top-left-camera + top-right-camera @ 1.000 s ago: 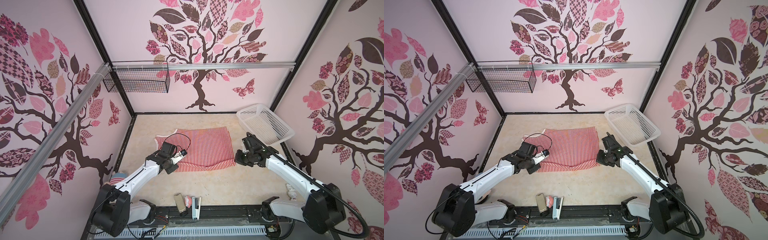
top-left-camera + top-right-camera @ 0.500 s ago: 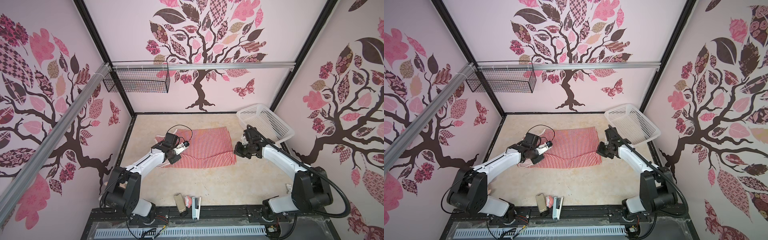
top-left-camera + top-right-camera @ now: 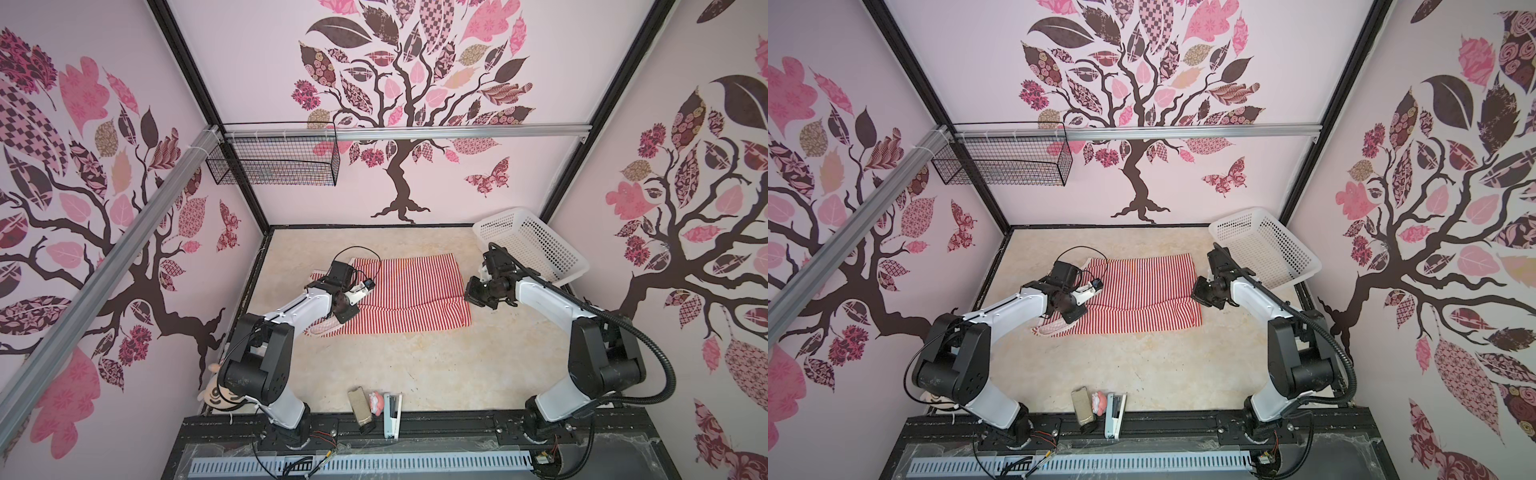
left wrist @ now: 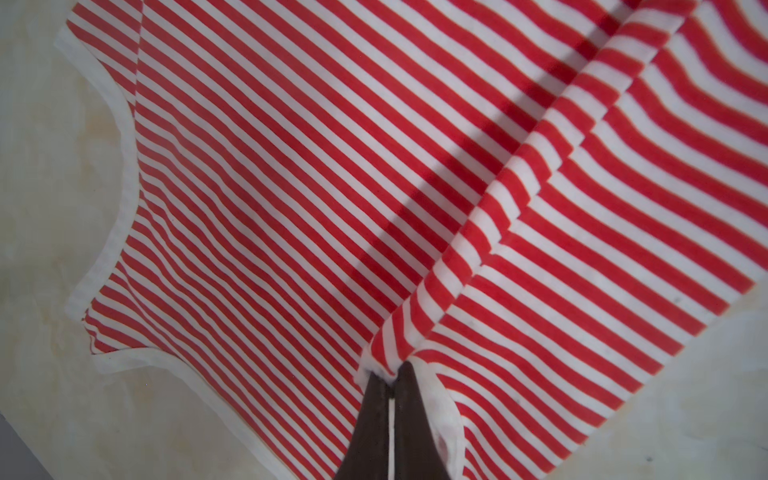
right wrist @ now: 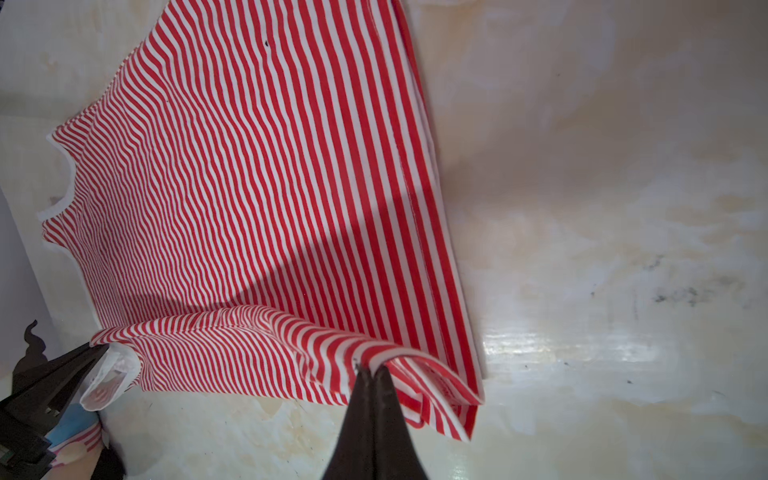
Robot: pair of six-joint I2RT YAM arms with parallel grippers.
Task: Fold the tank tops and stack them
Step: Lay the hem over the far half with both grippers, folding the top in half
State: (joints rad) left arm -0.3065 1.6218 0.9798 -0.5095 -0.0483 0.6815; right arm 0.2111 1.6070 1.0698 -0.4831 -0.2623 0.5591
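Tank top (image 3: 415, 286), where do I log it? (K)

Flat on the table (image 3: 415, 374), back half, about midway between the left and right edges. Hem end faces the right edge by the white basket (image 3: 536, 249), strap end faces the left edge. (M)

Claws? (K)

Left claw (image 4: 390, 374) is clamped on cloth at the strap end, with white trim bunched at its tips. Right claw (image 5: 372, 370) is clamped on a pinch of cloth at the hem end. No gap on either. (M)

Why both ends at once? (K)

My read: a grip at each end holds the near side as one line, so the fold goes over lengthwise without skewing. The right wrist view shows a raised ridge of stripes running from one claw to the other, with slack cloth lying under it on the near side. (M)

Why so low? (K)

Probably so the far part lies flat on the table as an anchor. Can't confirm. (M)

Stage? (K)

Lengthwise fold under way, not laid down yet, I'd say. Only one top is visible, so no stack. (M)

Risk? (K)

The ridge sags in the middle and could land wrinkled. The basket is close beside the right arm. Plush doll (image 3: 218, 395) by the left arm's base, ignore it. (M)
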